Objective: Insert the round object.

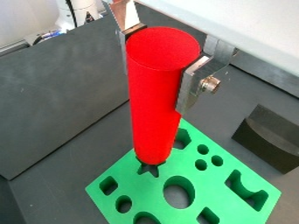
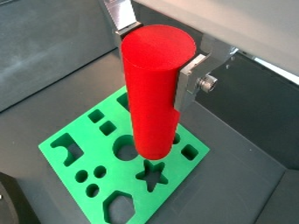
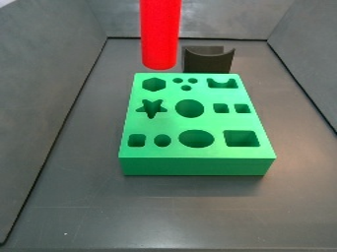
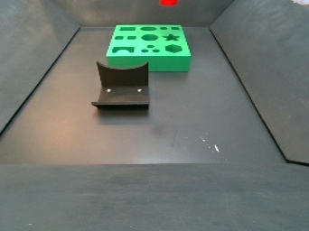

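Note:
The round object, a tall bright red cylinder (image 1: 155, 96), hangs upright in my gripper (image 1: 159, 59). The silver fingers (image 1: 194, 80) are shut on its upper part in both wrist views; the gripper (image 2: 158, 54) shows there too. The cylinder (image 2: 152, 96) is held above the green block (image 2: 82, 149), and its lower end appears over the star-shaped hole (image 2: 152, 176). In a side view the cylinder (image 3: 158, 31) hangs above the far left edge of the green block (image 3: 198, 148), with the gripper out of frame. Only its tip (image 4: 169, 3) shows in a side view.
The green block (image 4: 151, 45) has several cut-outs, including a large round hole (image 3: 191, 107). The dark fixture (image 4: 121, 87) with a curved notch stands beside the block; it also shows in a side view (image 3: 208, 59) and a wrist view (image 1: 271, 136). Grey walls surround the floor.

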